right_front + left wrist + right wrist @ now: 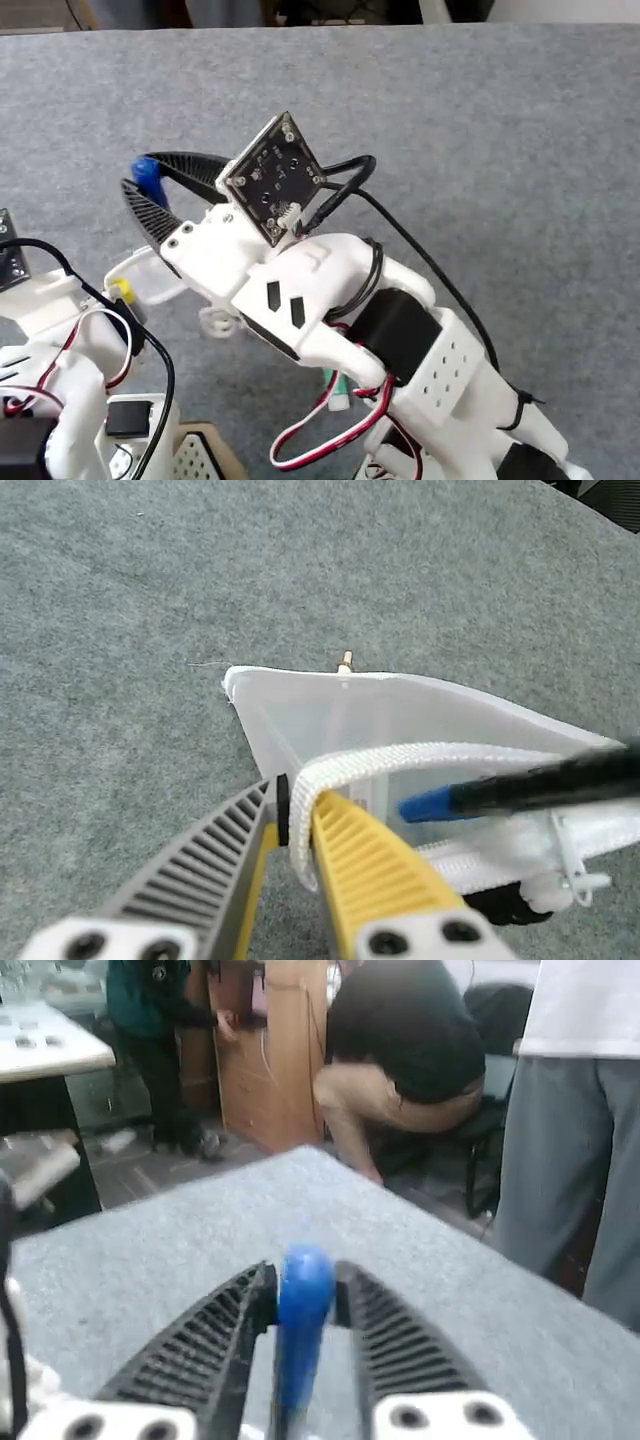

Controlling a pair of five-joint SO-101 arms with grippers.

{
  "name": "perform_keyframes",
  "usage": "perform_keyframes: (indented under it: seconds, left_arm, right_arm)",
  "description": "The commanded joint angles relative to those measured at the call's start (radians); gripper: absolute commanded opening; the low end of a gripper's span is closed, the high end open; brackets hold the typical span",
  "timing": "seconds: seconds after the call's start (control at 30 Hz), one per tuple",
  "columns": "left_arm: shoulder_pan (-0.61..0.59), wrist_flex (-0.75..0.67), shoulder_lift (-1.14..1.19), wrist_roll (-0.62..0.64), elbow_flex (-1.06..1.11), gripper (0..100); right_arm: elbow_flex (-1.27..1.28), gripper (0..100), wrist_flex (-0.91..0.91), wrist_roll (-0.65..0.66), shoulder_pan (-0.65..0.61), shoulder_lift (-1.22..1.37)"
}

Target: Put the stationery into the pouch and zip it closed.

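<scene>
At the near left of the desk point(500, 120), my left gripper point(290, 825) pinches the pouch point(330, 715) by its white edge band, propping the mouth up and open. My right gripper point(303, 1280) clamps the pen point(530, 783), its blue end at that mouth, placed, I judge, to slide straight inside.

Your pouch point(400, 720), translucent white with a white zip band, lies open-mouthed on the grey bench point(120, 630), one rim pinched in the left jaws. Your pen point(560, 778), blue, slants from the right jaws, its tip still outside that mouth.
</scene>
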Motion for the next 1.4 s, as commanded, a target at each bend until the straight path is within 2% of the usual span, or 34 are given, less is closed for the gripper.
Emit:
perform_keyframes:
  seconds: [0.0, 0.23, 0.3, 0.43, 0.6, 0.7, 0.83, 1.0, 1.2, 1.37]
  left_arm:
    - [0.008, 0.002, 0.002, -0.009, -0.015, 3]
    - [0.008, 0.002, 0.002, -0.009, -0.015, 3]
    - [0.008, 0.002, 0.002, -0.009, -0.015, 3]
    - [0.008, 0.002, 0.002, -0.009, -0.015, 3]
    - [0.008, 0.002, 0.002, -0.009, -0.015, 3]
    - [0.007, 0.002, 0.002, -0.009, -0.013, 3]
    - [0.004, 0.000, 0.002, -0.009, -0.012, 3]
    - [0.002, 0.000, 0.002, -0.009, -0.010, 3]
    - [0.002, 0.000, 0.002, -0.009, -0.012, 3]
    - [0.002, 0.000, 0.002, -0.009, -0.012, 3]
  right_arm:
    - [-0.058, 18.0, 0.068, -0.003, 0.012, -0.019]
    - [-0.113, 15.6, 0.075, -0.003, 0.018, -0.025]
    - [-0.139, 14.3, 0.089, -0.003, 0.066, -0.051]
    - [-0.165, 14.0, 0.184, -0.003, 0.236, -0.127]
    - [-0.143, 14.1, 0.463, -0.003, 0.506, -0.170]
    - [-0.036, 14.1, 0.583, -0.006, 0.608, -0.170]
    - [0.202, 13.9, 0.643, -0.012, 0.617, -0.170]
    - [0.444, 13.9, 0.623, -0.014, 0.615, -0.168]
    - [0.568, 13.8, 0.600, -0.011, 0.552, -0.140]
    - [0.607, 13.8, 0.600, -0.012, 0.468, 0.050]
